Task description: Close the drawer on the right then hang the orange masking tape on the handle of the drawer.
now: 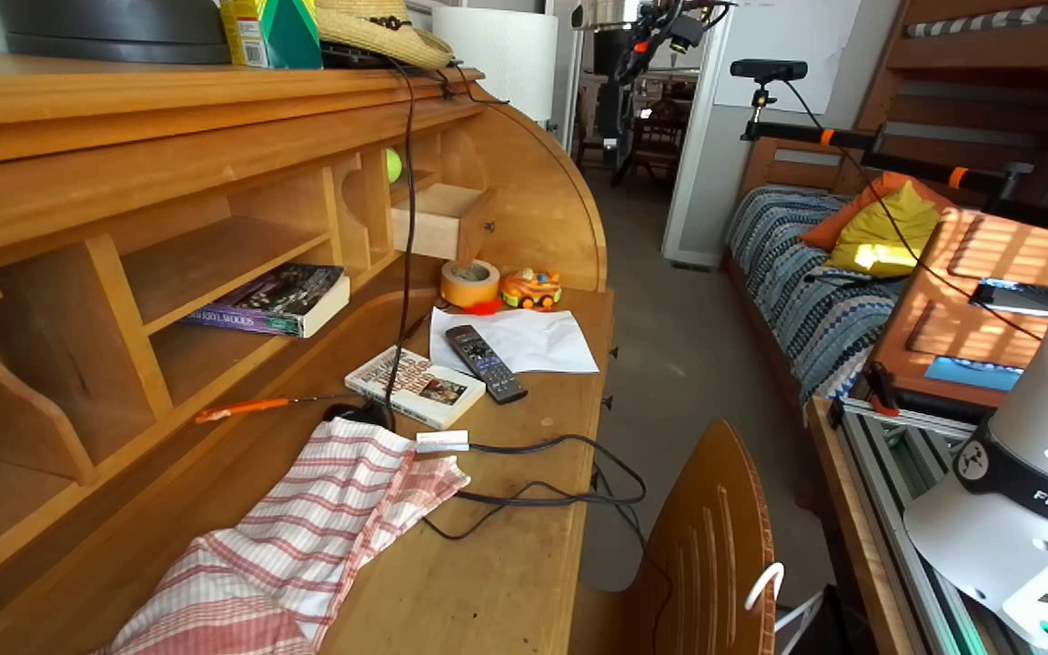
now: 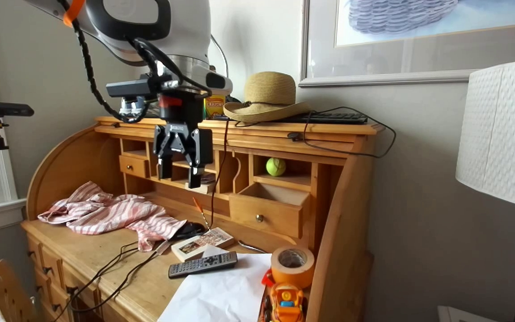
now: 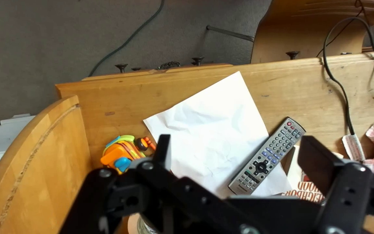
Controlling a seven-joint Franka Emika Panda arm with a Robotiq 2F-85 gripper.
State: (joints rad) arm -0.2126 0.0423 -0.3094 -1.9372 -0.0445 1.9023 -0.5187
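Observation:
The wooden drawer (image 2: pixel 243 208) on the desk's right side stands pulled out below a tennis ball slot; it also shows in an exterior view (image 1: pixel 427 233). Its handle (image 2: pixel 259 218) is a small round metal knob, seen too in an exterior view (image 1: pixel 488 226). The orange masking tape (image 2: pixel 291 277) lies flat on the desktop below the drawer, hole up. It also shows in an exterior view (image 1: pixel 469 293) and partly, behind the gripper, in the wrist view (image 3: pixel 133 225). My gripper (image 2: pixel 180 175) is open and empty, high above the desktop; its fingers are wide apart in the wrist view (image 3: pixel 237 148).
An orange toy car (image 2: pixel 286 304) touches or nearly touches the tape. White paper (image 2: pixel 226 286), a remote control (image 2: pixel 203 264) and a book (image 2: pixel 202 243) lie nearby. The desk's curved side wall (image 2: pixel 342 223) rises beside the tape. A black cable (image 2: pixel 220 183) hangs before the pigeonholes.

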